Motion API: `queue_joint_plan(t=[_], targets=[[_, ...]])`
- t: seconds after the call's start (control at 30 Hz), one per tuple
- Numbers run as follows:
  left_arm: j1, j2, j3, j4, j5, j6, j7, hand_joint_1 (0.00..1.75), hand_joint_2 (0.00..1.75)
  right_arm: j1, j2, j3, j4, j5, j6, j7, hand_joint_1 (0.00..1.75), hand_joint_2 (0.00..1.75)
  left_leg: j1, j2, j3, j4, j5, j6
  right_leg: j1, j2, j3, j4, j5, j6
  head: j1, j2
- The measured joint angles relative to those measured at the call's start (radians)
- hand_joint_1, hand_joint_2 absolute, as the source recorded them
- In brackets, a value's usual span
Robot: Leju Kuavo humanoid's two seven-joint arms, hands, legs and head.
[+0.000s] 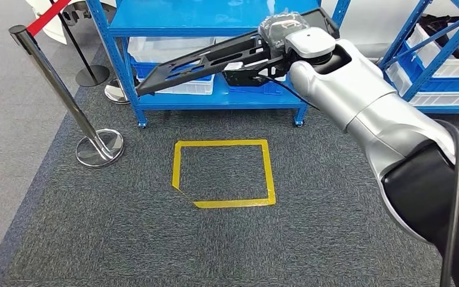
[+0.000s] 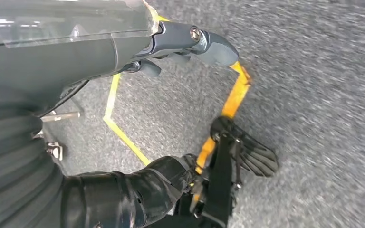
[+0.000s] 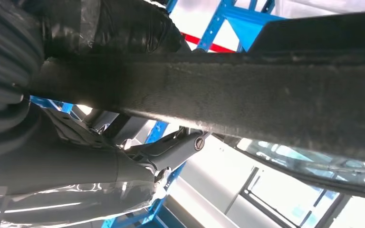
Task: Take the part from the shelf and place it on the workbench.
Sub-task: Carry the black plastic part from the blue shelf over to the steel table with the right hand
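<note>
The part [image 1: 197,63] is a long flat black plate with cut-outs. It hangs tilted in the air in front of the blue shelf [image 1: 215,100], its far end dipping to the left. My right hand [image 1: 282,34] grips its near end, with the silver forearm reaching in from the right. In the right wrist view the part [image 3: 266,95] is a thick dark bar across the picture, with the right hand's grey fingers [image 3: 109,28] on one side and the dark thumb [image 3: 171,149] on the other. My left hand [image 2: 171,42] hangs over the carpet and holds nothing.
White bins [image 1: 173,48] sit on the shelf's lower levels. A second blue rack [image 1: 436,66] stands at the right. A chrome stanchion [image 1: 66,98] with a red belt stands at the left. A yellow tape square [image 1: 224,173] marks the grey carpet.
</note>
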State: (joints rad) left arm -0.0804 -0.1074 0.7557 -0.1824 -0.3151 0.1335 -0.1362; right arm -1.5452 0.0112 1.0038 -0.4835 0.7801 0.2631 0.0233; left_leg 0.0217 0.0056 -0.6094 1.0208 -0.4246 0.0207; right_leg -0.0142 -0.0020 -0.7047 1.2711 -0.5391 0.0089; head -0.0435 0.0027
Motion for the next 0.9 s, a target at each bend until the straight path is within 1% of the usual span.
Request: queue_joint_plan(t=[0.03,0.07,0.1,0.13,0.23,0.3,0.37,0.4,0.43,0.47,0.5,0.53,0.57,0.6,0.63,0.67,0.7,0.73,0.77,0.8,0.83,0.87,0.9], targets=[[0.000,0.000,0.000,0.000,0.000,0.000,0.000,0.00,1.75,0.000,0.000,0.000,0.000,0.000,0.000,0.000,1.75,1.75,0.000,0.000,-0.002,0.003,0.000,-0.002,-0.001,0.000,0.039,-0.070,0.030,-0.002,0.000,0.000],[0.001,0.000,0.000,0.000,0.000,0.000,0.000,0.00,1.75,-0.002,0.000,0.000,0.000,0.000,0.000,0.000,1.75,1.75,-0.001,0.000,-0.004,0.006,0.000,-0.006,0.001,0.000,0.075,-0.135,0.051,-0.004,0.000,0.000],[0.000,0.000,0.000,0.000,0.000,0.000,0.000,0.00,1.75,-0.003,0.000,0.000,-0.001,0.000,0.000,0.000,1.75,1.75,-0.003,0.000,-0.007,0.009,0.001,-0.010,0.003,0.001,0.099,-0.185,0.065,-0.006,0.000,0.000],[-0.001,0.001,0.001,0.000,0.000,0.000,0.000,0.00,1.75,-0.003,0.000,0.000,-0.001,0.000,0.000,0.000,1.75,1.75,-0.004,0.000,-0.011,0.012,0.001,-0.012,0.004,0.001,0.110,-0.211,0.068,-0.006,0.000,0.000],[-0.003,0.002,0.001,0.000,-0.001,0.000,-0.001,0.00,1.75,-0.002,-0.001,-0.001,-0.001,0.000,0.000,0.000,1.75,1.75,-0.006,0.000,-0.018,0.012,0.006,-0.011,0.005,0.002,0.106,-0.219,0.071,-0.006,-0.001,0.000],[-0.001,0.002,0.001,0.000,-0.002,-0.001,-0.002,0.00,1.75,-0.003,-0.003,-0.001,-0.001,0.000,0.000,0.000,1.75,1.75,-0.006,0.000,-0.019,0.007,0.013,-0.013,0.003,0.004,0.104,-0.225,0.080,-0.007,-0.001,0.000],[-0.001,0.001,0.001,0.000,-0.002,-0.002,-0.002,0.00,1.75,-0.004,-0.006,-0.001,-0.001,0.001,0.000,0.001,1.75,1.75,-0.004,0.003,0.002,-0.041,0.043,0.000,0.007,0.007,0.110,-0.240,0.086,-0.004,-0.001,0.000],[-0.003,0.000,0.001,0.000,-0.002,-0.003,-0.002,0.00,1.75,-0.005,-0.008,-0.001,-0.001,0.001,0.000,0.000,1.75,1.75,-0.001,0.006,0.018,-0.076,0.065,0.010,0.009,0.008,0.109,-0.237,0.076,-0.003,0.000,0.000],[-0.004,-0.001,0.001,0.000,-0.002,-0.004,-0.001,0.00,1.75,-0.006,-0.011,-0.001,-0.001,0.002,0.001,0.000,1.75,1.75,0.003,0.009,0.032,-0.111,0.084,0.015,0.012,0.009,0.102,-0.218,0.055,-0.003,0.000,0.000],[-0.006,-0.002,0.001,0.000,-0.002,-0.005,-0.001,0.00,1.75,-0.007,-0.015,-0.001,-0.001,0.002,0.001,-0.001,1.75,1.75,0.008,0.013,0.037,-0.128,0.095,0.014,0.008,0.009,0.085,-0.177,0.025,0.000,0.000,0.000],[-0.006,-0.002,0.002,0.000,-0.002,-0.005,0.000,0.00,1.75,-0.006,-0.017,-0.001,-0.001,0.002,0.002,-0.002,1.75,1.75,0.013,0.014,0.036,-0.135,0.102,0.013,0.001,0.009,0.064,-0.124,-0.006,0.005,0.000,0.000],[-0.007,-0.002,0.003,0.000,-0.002,-0.005,0.000,0.00,1.75,-0.004,-0.020,-0.001,-0.001,0.002,0.002,-0.002,1.75,1.75,0.017,0.015,0.031,-0.135,0.105,0.009,-0.006,0.009,0.046,-0.075,-0.027,0.013,0.000,0.000],[-0.008,-0.002,0.004,0.000,-0.002,-0.005,0.001,0.00,1.75,0.000,-0.023,-0.001,0.000,0.002,0.002,-0.002,1.75,1.75,0.025,0.015,0.023,-0.130,0.107,0.003,-0.016,0.007,0.035,-0.043,-0.035,0.024,0.000,0.000],[-0.008,-0.002,0.005,0.000,-0.002,-0.005,0.001,0.00,1.75,0.003,-0.025,-0.001,0.000,0.002,0.003,-0.002,1.75,1.75,0.035,0.016,0.013,-0.121,0.107,-0.005,-0.028,0.006,0.039,-0.043,-0.025,0.037,0.000,0.000],[-0.009,-0.002,0.006,0.000,-0.002,-0.005,0.002,0.00,1.75,0.005,-0.027,-0.001,0.000,0.003,0.004,-0.002,1.75,1.75,0.047,0.016,-0.001,-0.107,0.107,-0.018,-0.041,0.003,0.058,-0.078,-0.001,0.052,0.000,0.000],[-0.009,-0.002,0.007,0.000,-0.002,-0.005,0.002,0.00,1.75,0.007,-0.028,-0.001,0.000,0.003,0.004,-0.002,1.75,1.75,0.061,0.016,-0.018,-0.087,0.103,-0.035,-0.054,0.000,0.085,-0.133,0.021,0.072,0.000,0.000],[-0.008,0.001,0.008,0.000,-0.002,-0.005,0.003,0.00,1.75,0.007,-0.030,-0.001,0.000,0.003,0.005,-0.002,1.75,1.75,0.070,0.016,-0.037,-0.066,0.099,-0.054,-0.061,0.000,0.105,-0.169,0.035,0.089,0.001,0.000],[-0.006,0.003,0.009,-0.001,-0.002,-0.005,0.003,0.00,1.75,0.007,-0.030,-0.001,0.000,0.004,0.006,-0.002,1.75,1.75,0.076,0.014,-0.054,-0.041,0.094,-0.071,-0.063,0.004,0.110,-0.184,0.043,0.095,0.002,0.000],[-0.006,0.005,0.009,-0.001,-0.002,-0.005,0.004,0.00,1.75,0.008,-0.031,-0.001,0.000,0.004,0.006,-0.003,1.75,1.75,0.077,0.011,-0.069,-0.019,0.090,-0.086,-0.065,0.009,0.102,-0.176,0.036,0.090,0.003,0.000],[-0.005,0.005,0.010,-0.001,-0.002,-0.005,0.004,0.00,1.75,0.010,-0.032,-0.001,0.000,0.004,0.008,-0.003,1.75,1.75,0.076,0.007,-0.082,-0.003,0.090,-0.095,-0.064,0.015,0.084,-0.148,0.032,0.074,0.004,0.000],[-0.004,0.003,0.011,-0.001,-0.002,-0.005,0.005,0.00,1.75,0.013,-0.031,-0.001,0.000,0.005,0.008,-0.004,1.75,1.75,0.076,0.003,-0.092,0.009,0.093,-0.101,-0.065,0.018,0.068,-0.133,0.031,0.055,0.004,0.000],[-0.003,0.003,0.011,-0.001,-0.002,-0.005,0.005,0.00,1.75,0.014,-0.032,-0.001,0.000,0.005,0.010,-0.004,1.75,1.75,0.078,0.002,-0.103,0.014,0.096,-0.104,-0.067,0.018,0.055,-0.125,0.030,0.039,0.003,0.000],[-0.002,0.003,0.012,0.000,-0.002,-0.005,0.005,0.00,1.75,0.015,-0.030,-0.001,0.000,0.006,0.011,-0.003,1.75,1.75,0.078,0.002,-0.115,0.025,0.082,-0.102,-0.062,0.020,0.040,-0.118,0.038,0.026,0.003,0.000]])
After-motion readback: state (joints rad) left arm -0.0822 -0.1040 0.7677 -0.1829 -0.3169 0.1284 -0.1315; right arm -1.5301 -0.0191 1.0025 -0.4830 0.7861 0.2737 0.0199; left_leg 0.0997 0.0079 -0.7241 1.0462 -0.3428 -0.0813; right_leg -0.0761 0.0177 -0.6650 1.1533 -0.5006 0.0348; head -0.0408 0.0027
